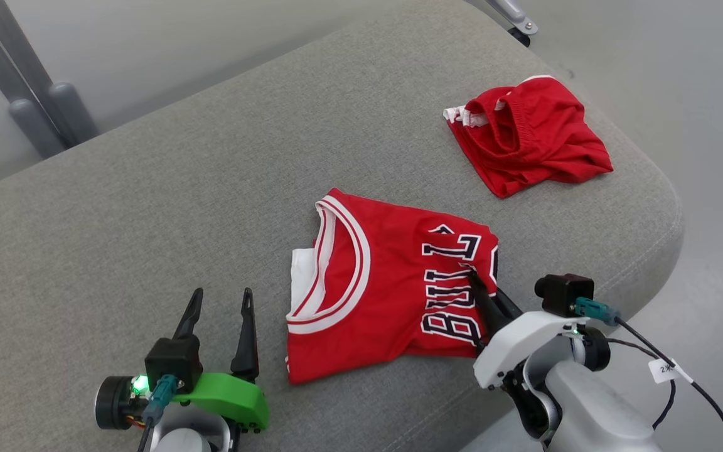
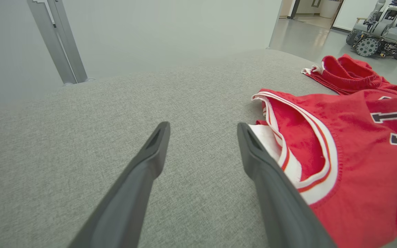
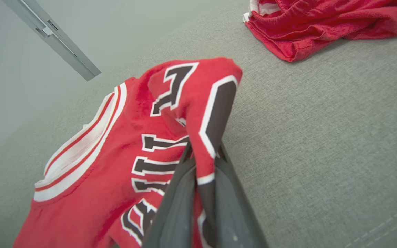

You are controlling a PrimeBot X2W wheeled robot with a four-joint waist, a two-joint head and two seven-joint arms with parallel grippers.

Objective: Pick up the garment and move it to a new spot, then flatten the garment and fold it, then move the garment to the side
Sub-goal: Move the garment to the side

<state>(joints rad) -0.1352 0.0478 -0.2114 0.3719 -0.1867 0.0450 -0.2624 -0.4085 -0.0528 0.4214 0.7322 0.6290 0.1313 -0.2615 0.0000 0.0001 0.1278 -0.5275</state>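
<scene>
Across a broad grey cushion [image 1: 148,207] of coarse woven fabric, rounded at its corner: a folded red garment [image 1: 386,282] near the front edge, smooth knit, white-and-red banded neckline, black white-edged lettering partly lost in the fold. Farther back by the right corner, well apart, a smaller bunched red garment [image 1: 528,141], gathered band, white trim, outline hard to read. Right gripper [image 1: 477,285], dark tapered fingers pinched on a raised fold of the lettered cloth, tips hidden under it. Left gripper [image 1: 222,294] spread wide, empty, just left of the neckline.
</scene>
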